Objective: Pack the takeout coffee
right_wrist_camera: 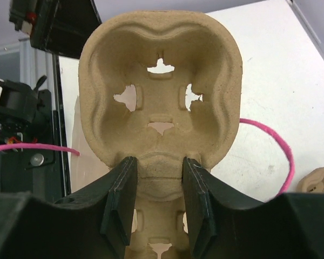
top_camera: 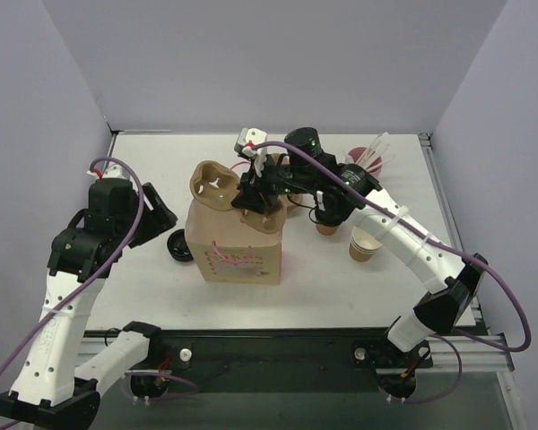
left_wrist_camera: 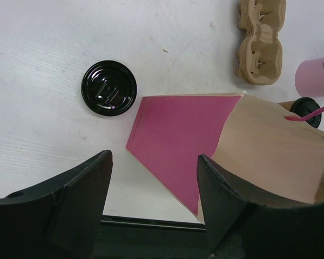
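From above: my right gripper (top_camera: 255, 193) holds the tray (top_camera: 217, 184) over the bag (top_camera: 238, 255). The coffee cups (top_camera: 366, 244) stand on its right side, not packed yet.

Left wrist: my left gripper (left_wrist_camera: 154, 159) is spread wide and empty, with the bag in front of it.

Right wrist: it pinches the tray's middle.

The jaws of the left gripper (left_wrist_camera: 154, 162) are held wide apart and empty. Beyond them a paper bag (left_wrist_camera: 270, 151) with a pink side panel is seen on the white surface (left_wrist_camera: 43, 65), a black lid (left_wrist_camera: 108, 88) near it. A pulp tray (left_wrist_camera: 261, 40) and a pink cup (left_wrist_camera: 315, 77) are placed farther off.
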`<state>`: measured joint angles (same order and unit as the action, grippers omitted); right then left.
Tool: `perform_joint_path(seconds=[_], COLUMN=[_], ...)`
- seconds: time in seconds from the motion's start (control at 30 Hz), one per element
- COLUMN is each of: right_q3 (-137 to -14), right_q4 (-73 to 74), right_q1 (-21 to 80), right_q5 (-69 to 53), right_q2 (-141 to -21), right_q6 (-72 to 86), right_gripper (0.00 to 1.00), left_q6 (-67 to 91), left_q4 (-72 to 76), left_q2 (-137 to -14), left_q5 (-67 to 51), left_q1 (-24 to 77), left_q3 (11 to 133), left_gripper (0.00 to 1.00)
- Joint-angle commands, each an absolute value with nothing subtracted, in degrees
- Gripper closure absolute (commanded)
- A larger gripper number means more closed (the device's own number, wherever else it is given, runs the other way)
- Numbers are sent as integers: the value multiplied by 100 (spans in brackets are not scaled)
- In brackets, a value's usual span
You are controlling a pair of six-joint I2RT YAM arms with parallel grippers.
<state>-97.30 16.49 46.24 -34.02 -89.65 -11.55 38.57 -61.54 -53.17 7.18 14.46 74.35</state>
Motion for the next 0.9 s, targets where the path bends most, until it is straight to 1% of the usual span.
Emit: perform_joint_path(seconds=[0.0, 0.17, 0.43, 0.87], right_q3=[-9554, -9369, -9536, -9642], right_q4=[1608, 1793, 2469, 2725], right_q1=[4755, 4877, 5071, 5335], right_q5=[-3323, -3199, -2831, -2452], right_q2=[-8903, -8868, -8991, -9307], right_q6=[-1801, -2030, -2513, -2786], right_gripper=[76, 77, 77, 77], left_q6=[3876, 3841, 3788, 3700], left_q4=[-6091, -6143, -6143, -6143], left_q2=[-5352, -5353, -5432, -5432], left_q5=[607, 642, 668, 712], left_q1=[1406, 1406, 1389, 1371], left_q3=[7462, 7436, 7471, 7532], left_gripper=[27, 27, 27, 27])
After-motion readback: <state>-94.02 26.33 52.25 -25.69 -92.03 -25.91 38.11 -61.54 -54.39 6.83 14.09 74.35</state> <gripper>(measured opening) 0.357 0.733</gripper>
